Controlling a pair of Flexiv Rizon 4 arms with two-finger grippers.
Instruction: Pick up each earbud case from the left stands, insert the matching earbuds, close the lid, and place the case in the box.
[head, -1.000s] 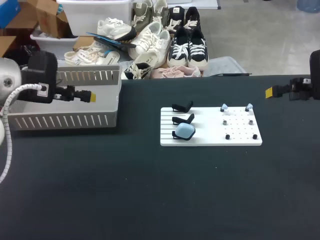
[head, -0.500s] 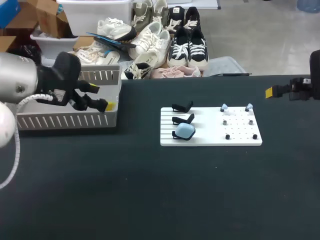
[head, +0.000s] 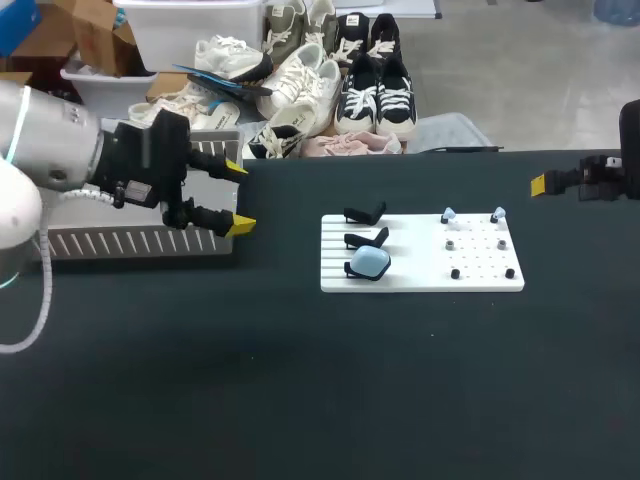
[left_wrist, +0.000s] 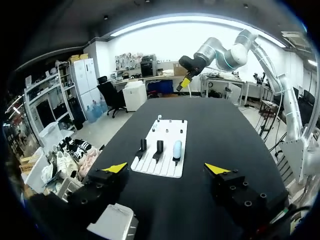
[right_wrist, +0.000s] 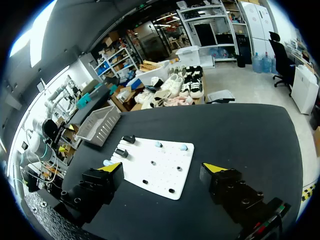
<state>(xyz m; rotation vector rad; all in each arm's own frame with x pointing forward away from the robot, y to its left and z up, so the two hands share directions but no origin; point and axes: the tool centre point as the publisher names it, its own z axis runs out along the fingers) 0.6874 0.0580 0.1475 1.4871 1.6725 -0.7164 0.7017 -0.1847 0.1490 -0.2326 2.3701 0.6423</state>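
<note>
Readiness: your left hand (head: 238, 196) and right hand (right_wrist: 163, 167) stand spread, empty, as the pale-blue rounded earbud case (head: 372, 260) rests on its black stand (head: 351, 270).

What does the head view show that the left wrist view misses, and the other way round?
Only the head view shows the left gripper from outside, open, by the slotted white box. Only the left wrist view shows the right arm along its length, extended over the table's far end. Both show the white board, the blue earbud case on its stand, two empty stands and the pale earbuds.
</note>
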